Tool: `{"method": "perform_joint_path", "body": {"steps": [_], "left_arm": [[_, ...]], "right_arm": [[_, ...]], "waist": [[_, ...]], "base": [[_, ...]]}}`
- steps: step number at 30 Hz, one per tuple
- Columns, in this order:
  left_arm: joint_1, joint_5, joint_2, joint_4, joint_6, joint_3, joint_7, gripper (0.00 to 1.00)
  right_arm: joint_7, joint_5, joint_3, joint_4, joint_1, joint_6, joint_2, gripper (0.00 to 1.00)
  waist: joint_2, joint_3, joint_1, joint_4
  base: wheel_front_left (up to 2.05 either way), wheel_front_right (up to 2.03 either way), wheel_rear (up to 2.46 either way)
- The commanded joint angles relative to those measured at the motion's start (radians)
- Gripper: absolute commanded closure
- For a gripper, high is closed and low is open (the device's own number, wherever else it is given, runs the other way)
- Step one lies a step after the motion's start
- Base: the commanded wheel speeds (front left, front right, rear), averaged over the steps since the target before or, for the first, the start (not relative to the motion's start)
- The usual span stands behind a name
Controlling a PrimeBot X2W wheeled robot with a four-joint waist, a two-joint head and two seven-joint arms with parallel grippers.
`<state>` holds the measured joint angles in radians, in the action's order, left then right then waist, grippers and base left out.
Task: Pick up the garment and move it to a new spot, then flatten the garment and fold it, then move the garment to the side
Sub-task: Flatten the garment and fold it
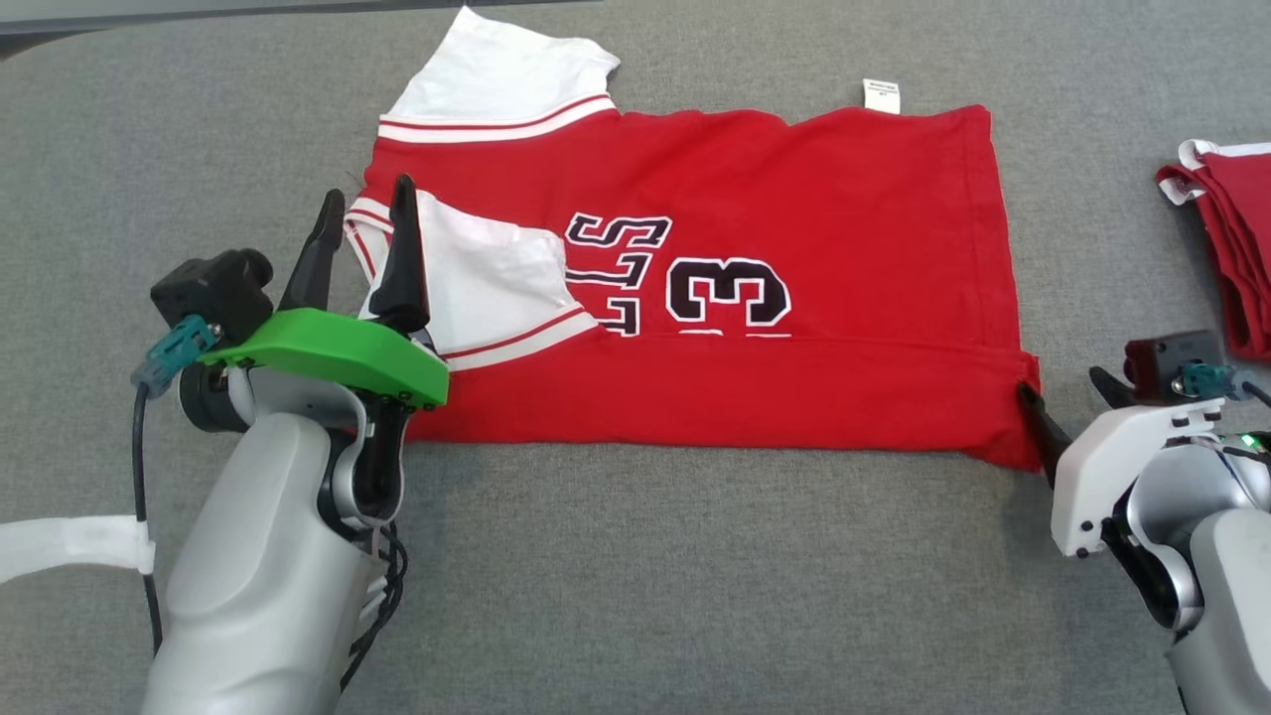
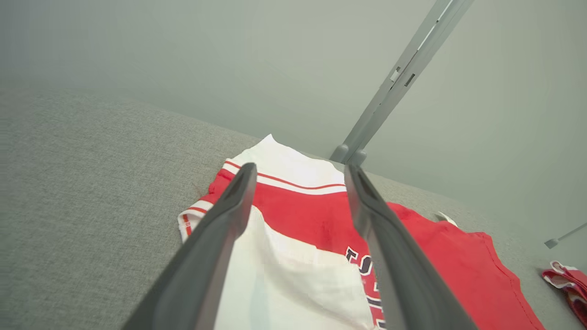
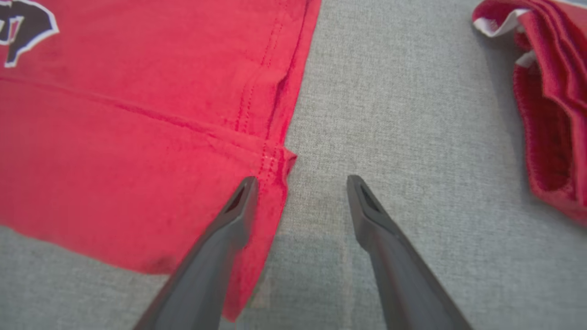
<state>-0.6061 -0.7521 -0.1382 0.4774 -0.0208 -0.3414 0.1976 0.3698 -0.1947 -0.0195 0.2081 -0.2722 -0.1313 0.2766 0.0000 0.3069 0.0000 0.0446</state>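
Left end effector [image 1: 368, 189] over garment [image 1: 794, 199], lengthwise left-to-right, sleeves leftward.

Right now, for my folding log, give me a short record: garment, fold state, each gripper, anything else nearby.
garment: red jersey, flat on grey surface
fold: near long edge folded over the print; near sleeve folded in, far sleeve out
left gripper: open, over near sleeve
right gripper: open, at the jersey's near right corner
other: folded red garment, far right
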Motion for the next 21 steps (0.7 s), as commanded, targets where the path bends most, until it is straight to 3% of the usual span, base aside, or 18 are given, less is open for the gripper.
{"method": "perform_joint_path", "body": {"steps": [1, 7, 15, 21], "left_arm": [[0.019, 0.015, -0.013, 0.003, -0.007, 0.002, 0.015, 0.0], [0.133, 0.088, -0.059, -0.024, -0.053, 0.006, 0.058, 0.0], [0.311, 0.224, -0.117, -0.108, -0.121, -0.009, 0.068, 0.0], [0.387, 0.334, -0.118, -0.122, -0.155, -0.042, 0.067, 0.0]], "right_arm": [[-0.008, 0.008, 0.016, -0.008, 0.022, 0.001, -0.002, 0.0], [-0.042, 0.039, 0.113, -0.091, 0.106, 0.001, -0.038, 0.0], [-0.125, 0.071, 0.227, -0.216, 0.231, 0.001, -0.146, 0.0], [-0.232, 0.099, 0.259, -0.191, 0.276, 0.001, -0.209, 0.0]], "waist": [[0.0, -0.016, 0.0, 0.005], [0.0, -0.05, 0.0, 0.014], [0.0, -0.103, 0.0, 0.03], [0.0, -0.125, 0.0, 0.033]], "base": [[0.0, 0.0, 0.0], [0.0, 0.0, 0.0], [0.0, 0.0, 0.0], [0.0, 0.0, 0.0]]}}
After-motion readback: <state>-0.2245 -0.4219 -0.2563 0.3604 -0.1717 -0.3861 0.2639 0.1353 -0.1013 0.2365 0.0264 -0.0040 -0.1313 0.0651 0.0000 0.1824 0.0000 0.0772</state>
